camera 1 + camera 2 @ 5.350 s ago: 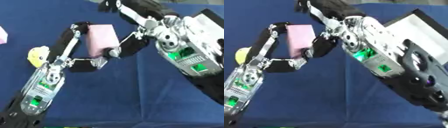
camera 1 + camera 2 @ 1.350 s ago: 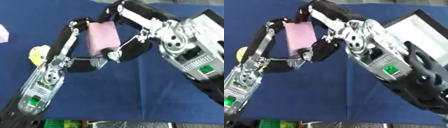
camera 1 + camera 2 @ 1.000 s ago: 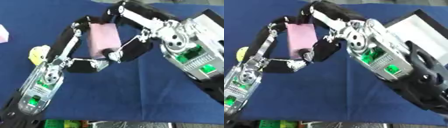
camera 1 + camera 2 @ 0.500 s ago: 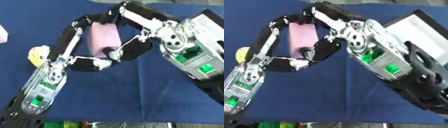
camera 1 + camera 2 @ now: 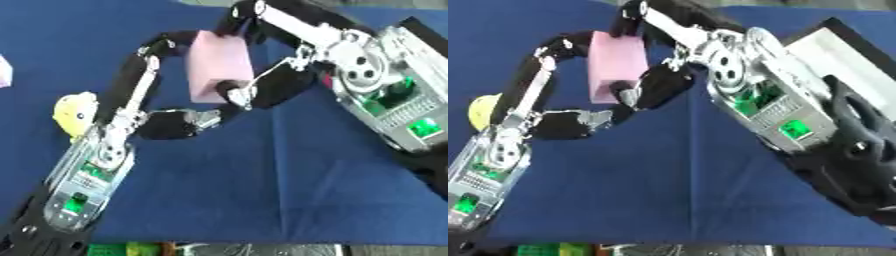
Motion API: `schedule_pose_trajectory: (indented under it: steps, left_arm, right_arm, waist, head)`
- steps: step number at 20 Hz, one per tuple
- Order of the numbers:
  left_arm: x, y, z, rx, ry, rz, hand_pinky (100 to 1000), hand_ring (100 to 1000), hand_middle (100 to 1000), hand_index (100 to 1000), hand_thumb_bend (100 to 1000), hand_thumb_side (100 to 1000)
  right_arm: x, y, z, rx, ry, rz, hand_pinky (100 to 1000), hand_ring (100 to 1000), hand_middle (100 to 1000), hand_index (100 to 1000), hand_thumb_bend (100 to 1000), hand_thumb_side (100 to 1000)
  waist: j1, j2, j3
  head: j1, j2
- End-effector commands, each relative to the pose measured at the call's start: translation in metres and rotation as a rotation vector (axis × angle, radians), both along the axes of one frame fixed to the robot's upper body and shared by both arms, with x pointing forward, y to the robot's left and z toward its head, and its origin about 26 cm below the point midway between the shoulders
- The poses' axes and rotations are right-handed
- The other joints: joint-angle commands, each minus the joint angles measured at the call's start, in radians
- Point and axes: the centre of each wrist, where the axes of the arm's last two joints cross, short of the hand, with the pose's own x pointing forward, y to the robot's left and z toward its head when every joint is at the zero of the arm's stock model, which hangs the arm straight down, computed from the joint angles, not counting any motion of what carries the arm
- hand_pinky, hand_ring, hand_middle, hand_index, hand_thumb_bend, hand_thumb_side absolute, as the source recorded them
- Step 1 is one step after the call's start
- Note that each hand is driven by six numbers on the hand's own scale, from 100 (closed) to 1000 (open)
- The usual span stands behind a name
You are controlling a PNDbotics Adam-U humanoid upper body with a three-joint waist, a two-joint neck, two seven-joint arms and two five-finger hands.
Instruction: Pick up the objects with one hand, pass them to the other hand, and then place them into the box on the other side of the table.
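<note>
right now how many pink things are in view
2: a pink block held up between both hands, and a pale pink thing cut off at the left edge of the blue table. Others may be hidden behind the arms.

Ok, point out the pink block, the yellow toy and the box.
pink block (image 5: 220, 65), left eye view, its broad front face.
yellow toy (image 5: 73, 113), left eye view, its rounded body.
box (image 5: 837, 59), right eye view, its pale inside.
</note>
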Motion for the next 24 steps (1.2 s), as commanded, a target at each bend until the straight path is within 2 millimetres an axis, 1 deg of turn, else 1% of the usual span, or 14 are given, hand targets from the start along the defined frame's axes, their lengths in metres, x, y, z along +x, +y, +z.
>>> schedule_pose_trajectory:
  steps: [1, 4, 6, 7, 8, 9, 11, 12, 14, 17, 19, 21, 24]
  left_arm:
    - [-0.001, 0.014, 0.006, 0.009, -0.010, 0.022, 887, 793, 791, 903, 690, 666]
    - [-0.004, 0.025, 0.004, 0.037, -0.002, 0.035, 883, 792, 790, 900, 638, 626]
    - [-0.007, 0.035, 0.005, 0.046, 0.000, 0.052, 879, 787, 787, 888, 565, 602]
    - [-0.009, 0.039, 0.006, 0.040, 0.001, 0.060, 877, 785, 784, 880, 498, 612]
    - [-0.011, 0.044, 0.008, 0.026, -0.001, 0.070, 869, 777, 773, 859, 496, 579]
    - [-0.013, 0.047, 0.011, 0.007, -0.006, 0.078, 864, 772, 766, 841, 452, 582]
    - [-0.019, 0.055, 0.018, -0.050, -0.024, 0.076, 859, 765, 761, 819, 392, 590]
    - [-0.022, 0.059, 0.021, -0.079, -0.036, 0.075, 847, 752, 754, 810, 335, 595]
    - [-0.027, 0.067, 0.028, -0.134, -0.069, 0.067, 840, 746, 755, 813, 310, 616]
    - [-0.029, 0.077, 0.030, -0.175, -0.107, 0.053, 839, 743, 755, 815, 281, 629]
    - [-0.029, 0.082, 0.030, -0.197, -0.126, 0.058, 842, 745, 758, 816, 290, 627]
    - [-0.029, 0.084, 0.030, -0.221, -0.144, 0.061, 843, 745, 757, 815, 297, 631]
    - [-0.028, 0.086, 0.031, -0.256, -0.168, 0.060, 842, 743, 756, 813, 300, 625]
  right_arm:
    - [0.004, -0.019, 0.013, 0.002, 0.025, -0.096, 760, 699, 452, 722, 276, 100]
    - [0.008, -0.043, 0.022, 0.037, -0.013, -0.182, 756, 698, 452, 721, 268, 100]
    - [0.011, -0.065, 0.028, 0.068, -0.043, -0.274, 752, 697, 451, 720, 264, 100]
    - [0.012, -0.076, 0.030, 0.085, -0.058, -0.326, 750, 696, 452, 719, 136, 100]
    - [0.012, -0.088, 0.032, 0.103, -0.071, -0.383, 745, 694, 451, 718, 134, 100]
    - [0.012, -0.100, 0.034, 0.120, -0.083, -0.441, 743, 694, 449, 718, 258, 100]
    - [0.012, -0.124, 0.035, 0.145, -0.114, -0.546, 741, 694, 449, 717, 259, 100]
    - [0.011, -0.136, 0.034, 0.153, -0.128, -0.594, 738, 693, 450, 716, 262, 100]
    - [0.009, -0.156, 0.031, 0.163, -0.153, -0.675, 738, 694, 452, 716, 267, 100]
    - [0.006, -0.180, 0.024, 0.176, -0.187, -0.775, 739, 695, 453, 716, 273, 100]
    - [0.004, -0.190, 0.018, 0.187, -0.198, -0.821, 740, 696, 453, 716, 274, 100]
    - [0.003, -0.197, 0.010, 0.202, -0.192, -0.852, 741, 697, 454, 717, 279, 100]
    - [0.010, -0.207, -0.008, 0.235, -0.154, -0.909, 745, 699, 456, 718, 291, 100]
  waist:
    - [0.007, -0.025, -0.004]
    - [0.013, -0.028, -0.005]
    - [0.017, -0.029, -0.004]
    - [0.019, -0.029, -0.003]
    - [0.021, -0.029, -0.001]
    - [0.023, -0.029, 0.000]
    - [0.026, -0.025, 0.001]
    - [0.027, -0.023, 0.001]
    - [0.031, -0.018, 0.002]
    - [0.038, -0.011, 0.005]
    - [0.042, -0.007, 0.008]
    - [0.046, -0.003, 0.011]
    - [0.053, 0.002, 0.021]
  head:
    - [-0.022, 0.003]
    - [-0.053, 0.002]
    - [-0.079, -0.005]
    - [-0.091, -0.011]
    - [-0.104, -0.017]
    - [-0.116, -0.024]
    - [-0.137, -0.040]
    - [-0.146, -0.047]
    - [-0.163, -0.057]
    - [-0.183, -0.072]
    - [-0.189, -0.082]
    - [-0.190, -0.092]
    - [-0.190, -0.110]
